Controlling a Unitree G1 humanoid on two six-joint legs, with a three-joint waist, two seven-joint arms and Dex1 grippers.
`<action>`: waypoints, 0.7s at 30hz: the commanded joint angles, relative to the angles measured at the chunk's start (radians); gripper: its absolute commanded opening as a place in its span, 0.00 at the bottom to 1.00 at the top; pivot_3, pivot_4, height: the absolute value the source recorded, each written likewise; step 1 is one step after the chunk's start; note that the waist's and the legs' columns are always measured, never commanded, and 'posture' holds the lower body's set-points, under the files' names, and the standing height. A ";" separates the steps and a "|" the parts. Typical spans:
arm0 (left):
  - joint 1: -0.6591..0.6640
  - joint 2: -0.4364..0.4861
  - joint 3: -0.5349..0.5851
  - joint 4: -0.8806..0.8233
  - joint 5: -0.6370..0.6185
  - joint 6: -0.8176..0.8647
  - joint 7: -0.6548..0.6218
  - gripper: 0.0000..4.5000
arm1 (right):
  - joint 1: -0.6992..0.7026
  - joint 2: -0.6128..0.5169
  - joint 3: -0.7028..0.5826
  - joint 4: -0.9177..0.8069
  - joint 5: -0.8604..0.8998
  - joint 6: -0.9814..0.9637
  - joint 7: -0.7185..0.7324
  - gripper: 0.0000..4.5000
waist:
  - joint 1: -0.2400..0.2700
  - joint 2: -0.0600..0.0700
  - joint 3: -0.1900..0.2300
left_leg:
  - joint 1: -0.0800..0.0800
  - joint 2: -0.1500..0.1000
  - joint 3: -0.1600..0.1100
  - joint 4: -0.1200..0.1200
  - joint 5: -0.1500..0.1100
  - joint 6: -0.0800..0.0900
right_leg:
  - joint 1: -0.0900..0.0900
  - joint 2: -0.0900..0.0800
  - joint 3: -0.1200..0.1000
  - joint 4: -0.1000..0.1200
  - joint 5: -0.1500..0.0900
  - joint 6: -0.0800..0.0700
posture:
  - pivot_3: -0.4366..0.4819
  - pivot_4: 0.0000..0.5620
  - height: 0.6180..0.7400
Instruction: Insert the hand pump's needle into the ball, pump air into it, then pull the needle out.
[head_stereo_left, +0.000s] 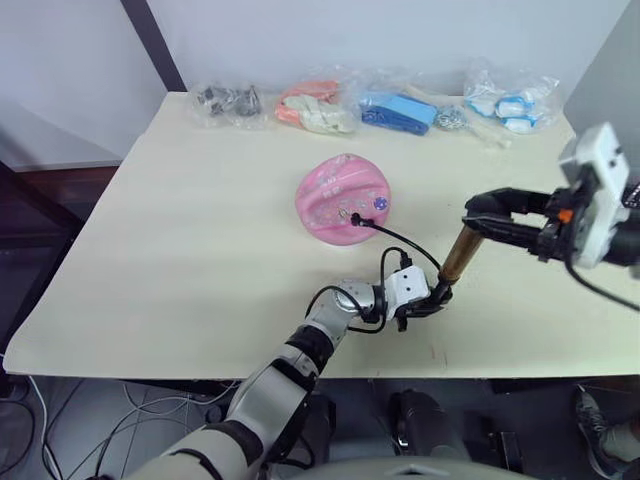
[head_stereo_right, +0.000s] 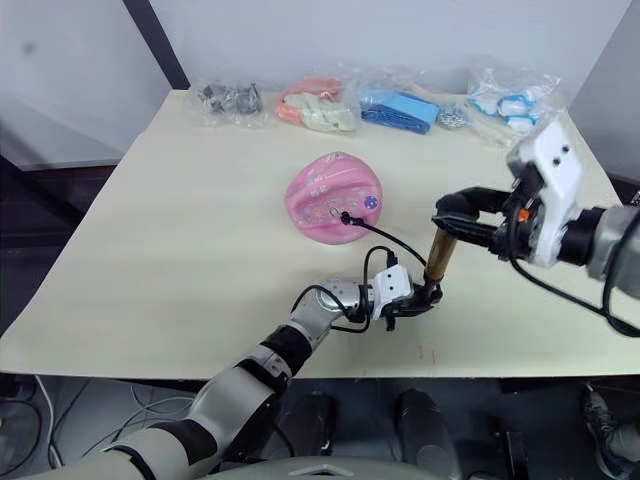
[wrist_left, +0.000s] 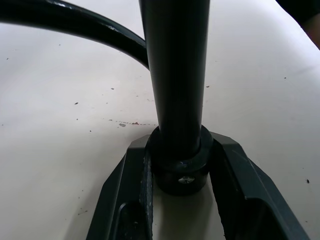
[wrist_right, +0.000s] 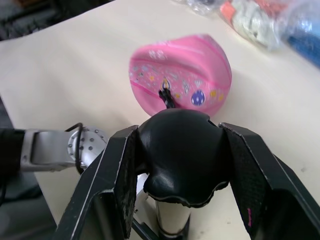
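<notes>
Hand pump (head_stereo_left: 459, 254) stands tilted on the counter (head_stereo_left: 180, 250), black end cap down, T-handle up. Left gripper (head_stereo_left: 428, 300): fingers (wrist_left: 125, 200) pinch the pump's black end cap betw them, low at the counter surface; barrel rises straight up from betw the two fingers in left wrist view. Right gripper (head_stereo_left: 480, 218): fingers (wrist_right: 107, 185) clamp the black T-handle (wrist_right: 181, 157) from both sides, handle filling the gap betw them; gold-bronze barrel drops below the fingers.

Thin black hose (head_stereo_left: 400, 240) curves from the pump base, just beside the left fingers, over to the ball (head_stereo_left: 343, 198). Ball is pink, partly flat w/ a dented top, well beyond both sets of fingers toward counter middle. Hose tip sits at the ball's valve, next to the purple flower mark; needle itself too small to make out. Ball apart from both grippers.

Clear bags w/ assorted items (head_stereo_left: 400, 108) line the far counter edge, well past the ball.
</notes>
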 joint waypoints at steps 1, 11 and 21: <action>0.026 0.013 -0.032 0.014 0.034 0.015 -0.025 0.24 | 0.091 0.042 0.071 0.015 -0.137 -0.031 -0.002 0.44 | -0.002 -0.001 -0.005 | 0.001 0.000 0.000 0.000 0.000 0.000 | 0.000 0.000 0.000 0.000 0.000 0.000 | 0.48 0.27 1.00; 0.031 0.015 -0.028 0.003 0.036 0.022 -0.024 0.24 | 0.188 0.146 0.246 0.035 -0.359 -0.106 0.051 0.44 | -0.007 -0.003 -0.010 | 0.015 0.001 0.001 -0.003 -0.001 0.001 | 0.013 0.002 0.001 -0.002 -0.001 0.000 | 0.48 0.27 1.00; 0.039 0.020 -0.032 0.004 0.044 0.020 -0.025 0.24 | -0.078 -0.012 -0.077 0.020 -0.095 0.056 0.057 0.44 | -0.003 0.003 -0.006 | 0.013 0.001 0.001 -0.003 -0.001 0.001 | 0.012 0.001 0.001 -0.003 -0.001 -0.001 | 0.48 0.27 1.00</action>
